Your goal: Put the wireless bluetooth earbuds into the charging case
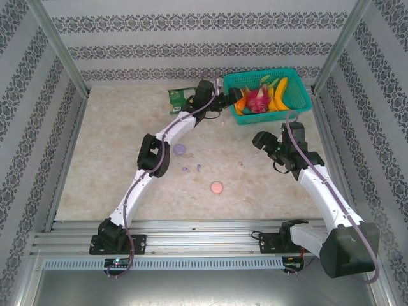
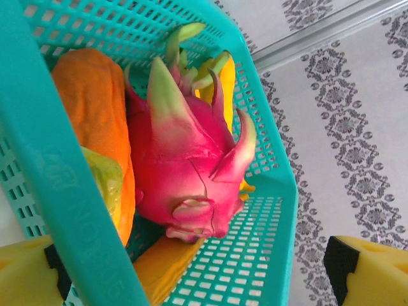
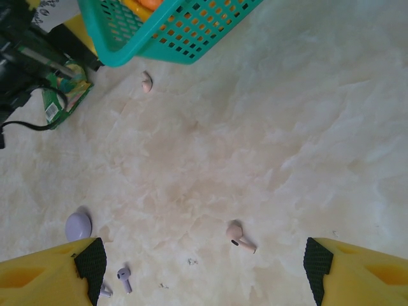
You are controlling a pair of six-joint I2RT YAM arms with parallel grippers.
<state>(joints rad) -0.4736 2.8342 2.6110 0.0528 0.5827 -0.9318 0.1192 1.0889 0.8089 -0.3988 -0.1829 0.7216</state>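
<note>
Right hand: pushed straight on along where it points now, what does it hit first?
Probably the tabletop: the open right hand points down at it. The pale pink earbud lies just ahead between the fingers, right of centre, so it could be touched first; depth is unclear.

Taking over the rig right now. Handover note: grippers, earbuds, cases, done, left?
Left gripper: open, empty, at the teal basket rim.
Right gripper: open, empty, above a pink earbud.
Second pink earbud lies by the basket; two lavender earbuds near the lavender case; pink case nearer the arm bases.
Done: nothing inserted. Left: all four earbuds into cases.
</note>
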